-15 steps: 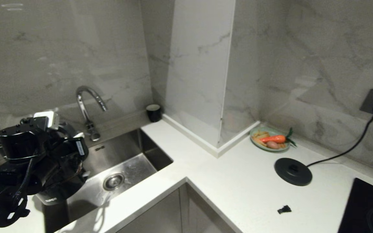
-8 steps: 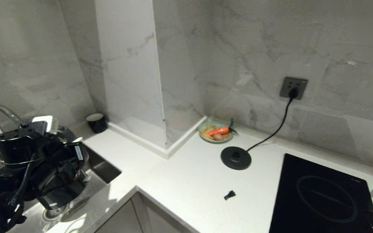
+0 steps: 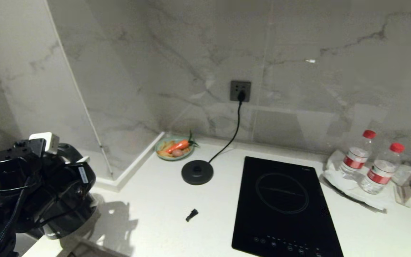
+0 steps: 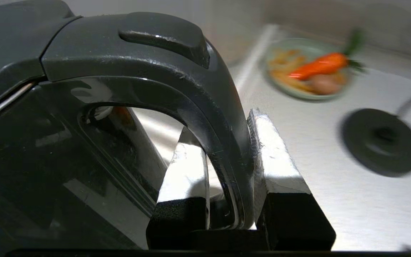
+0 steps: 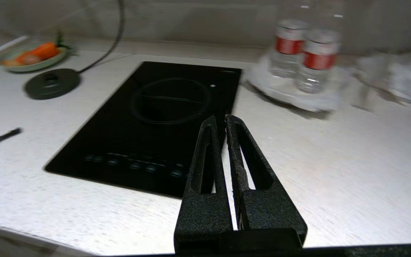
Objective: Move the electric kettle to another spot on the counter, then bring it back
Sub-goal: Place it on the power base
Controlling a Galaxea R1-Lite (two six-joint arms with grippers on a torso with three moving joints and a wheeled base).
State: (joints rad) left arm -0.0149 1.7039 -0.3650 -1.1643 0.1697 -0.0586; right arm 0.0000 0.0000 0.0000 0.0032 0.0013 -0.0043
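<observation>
since a second ago your whole head view has swung: sink and faucet are gone from it, cooktop (image 3: pixel 284 203) and two water bottles (image 3: pixel 368 160) have come in; that is the camera turning, not the things. left gripper (image 4: pixel 223 171) holds at the lower left of the head view, jaws narrow and clamped on the loop handle (image 4: pixel 205 107) of the electric kettle (image 3: pixel 66 210), one finger inside the loop, one outside. kettle hangs off the counter (image 3: pixel 162 200), near its left front edge; the arm hides most of it, so you probably cannot judge its tilt. base disc (image 3: pixel 197 172) sits bare, well apart, beside the vegetable plate (image 3: pixel 174 149). right gripper (image 5: pixel 223 125) is closed on nothing, idle above the counter. expect a stiff, glossy, slippery body, heavier if filled; the handle is the only sound hold, grip high to limit swing.
</observation>
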